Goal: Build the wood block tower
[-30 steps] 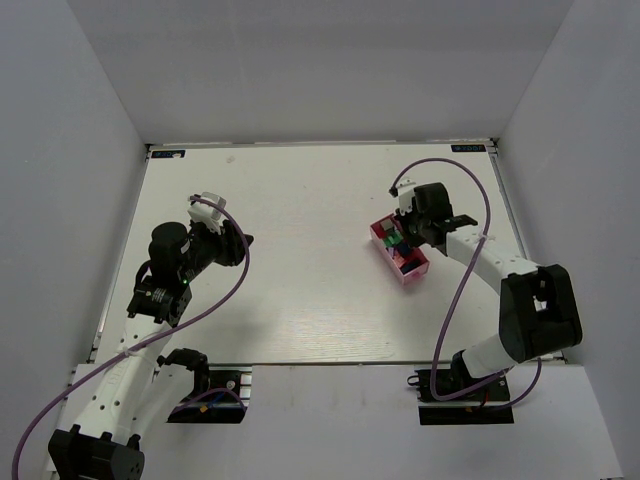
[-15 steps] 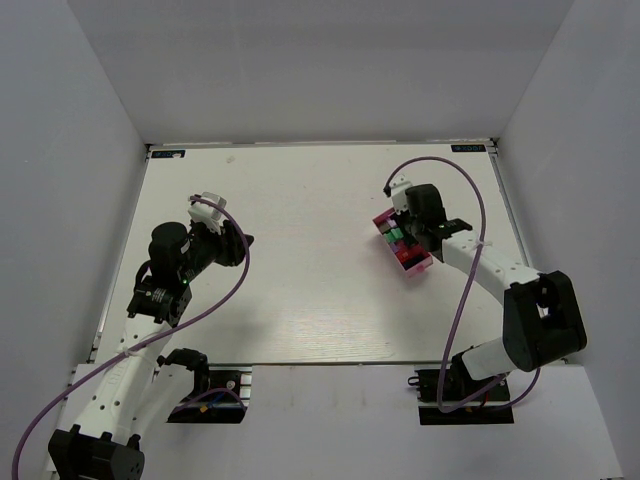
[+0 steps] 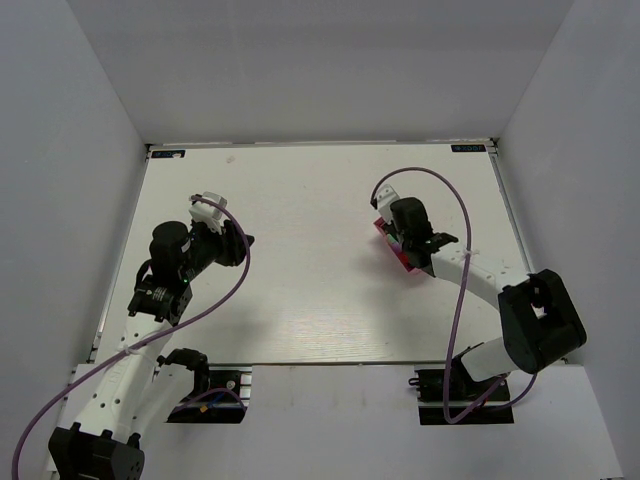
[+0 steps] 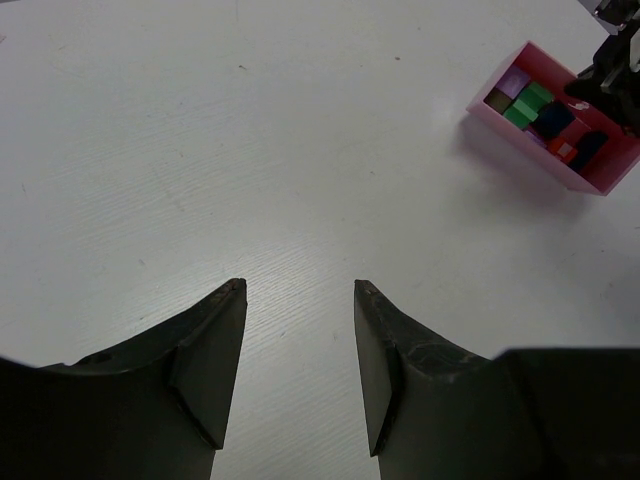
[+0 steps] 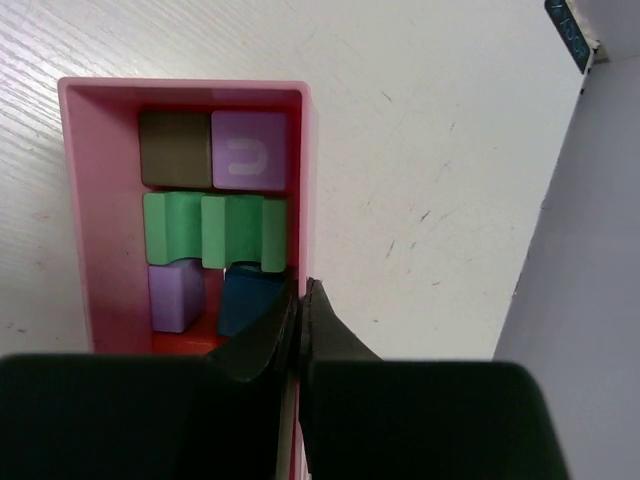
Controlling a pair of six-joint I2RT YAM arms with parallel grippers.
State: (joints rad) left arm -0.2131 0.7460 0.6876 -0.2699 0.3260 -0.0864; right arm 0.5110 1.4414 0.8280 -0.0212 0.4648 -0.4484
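The wood blocks lie side by side in a pink tray: a brown one, a purple one, a green one, a pale purple one and a blue one. No tower shows in any view. My right gripper is shut on the tray's right wall, one finger inside and one outside. From above, the right gripper covers most of the tray. My left gripper hangs open and empty over bare table, far left of the tray. From above, the left gripper sits mid-left.
White walls close in the white table on three sides. The right arm's purple cable loops above the tray. A dark label marks the table's far right corner.
My right gripper has turned and risen slightly while clamped on the tray wall, and the tray has shifted and turned a little with it. The left arm has stayed still.
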